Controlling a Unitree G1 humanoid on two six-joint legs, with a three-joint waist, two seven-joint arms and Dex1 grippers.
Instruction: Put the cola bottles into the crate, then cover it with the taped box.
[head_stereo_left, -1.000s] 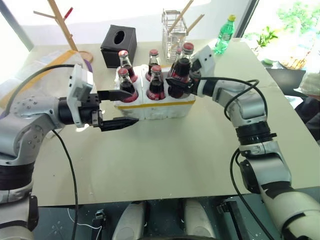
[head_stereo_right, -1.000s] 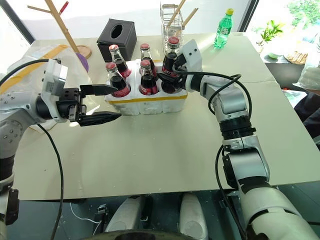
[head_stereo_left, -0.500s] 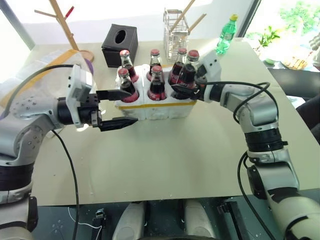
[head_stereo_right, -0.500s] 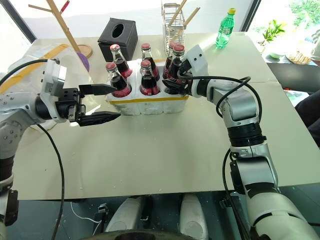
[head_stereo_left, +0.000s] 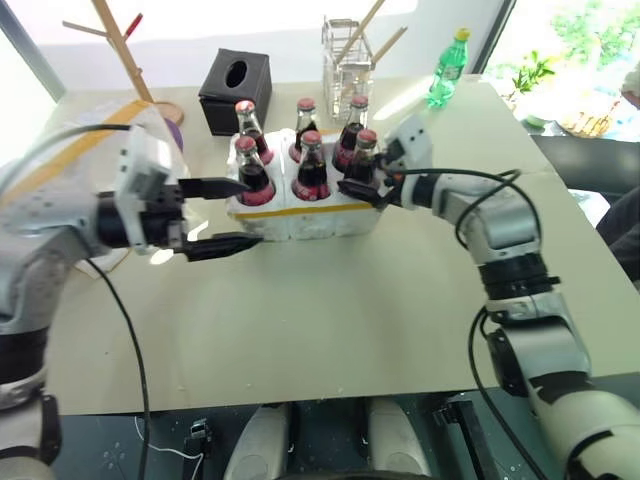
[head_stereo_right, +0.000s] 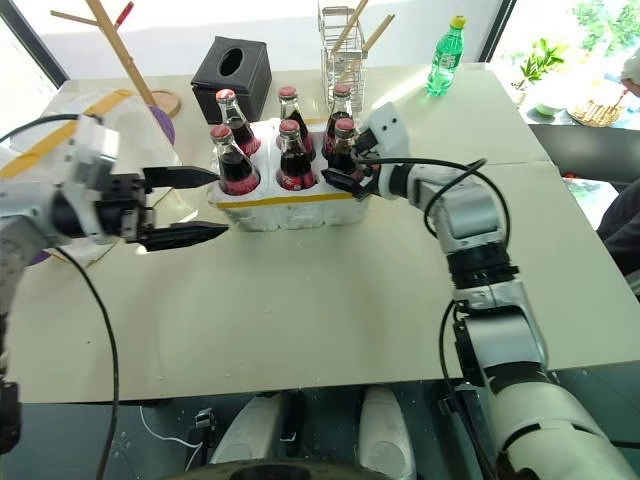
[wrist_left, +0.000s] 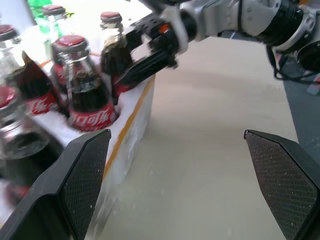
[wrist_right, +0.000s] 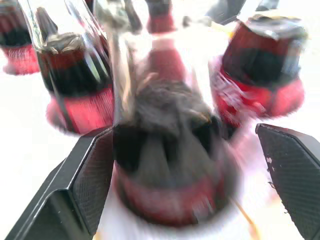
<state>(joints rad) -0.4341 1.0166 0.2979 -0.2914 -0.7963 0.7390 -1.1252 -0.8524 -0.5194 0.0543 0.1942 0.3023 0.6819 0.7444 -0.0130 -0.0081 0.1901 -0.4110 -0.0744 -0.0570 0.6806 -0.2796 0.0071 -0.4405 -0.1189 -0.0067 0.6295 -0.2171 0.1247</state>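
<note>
Six cola bottles stand in the white crate (head_stereo_left: 330, 214) at mid-table, three in the back row and three in front. My right gripper (head_stereo_left: 362, 178) is open around the front right bottle (head_stereo_left: 364, 158), which sits down in its hole; in the right wrist view the fingers (wrist_right: 292, 170) stand wide with a gap beside the glass. My left gripper (head_stereo_right: 218, 204) hangs open and empty just left of the crate's front left corner. The taped box (head_stereo_right: 110, 103) lies at the far left, mostly hidden behind my left arm.
A black tissue box (head_stereo_left: 236, 88), a wire holder with sticks (head_stereo_left: 345, 60) and a green plastic bottle (head_stereo_left: 446, 70) stand behind the crate. A wooden stand (head_stereo_left: 125, 50) rises at the back left. Bare table (head_stereo_left: 330, 320) stretches in front of the crate.
The right gripper lowered its bottle into the crate's front right hole and opened. The left hand drew slightly away to the left, still open.
</note>
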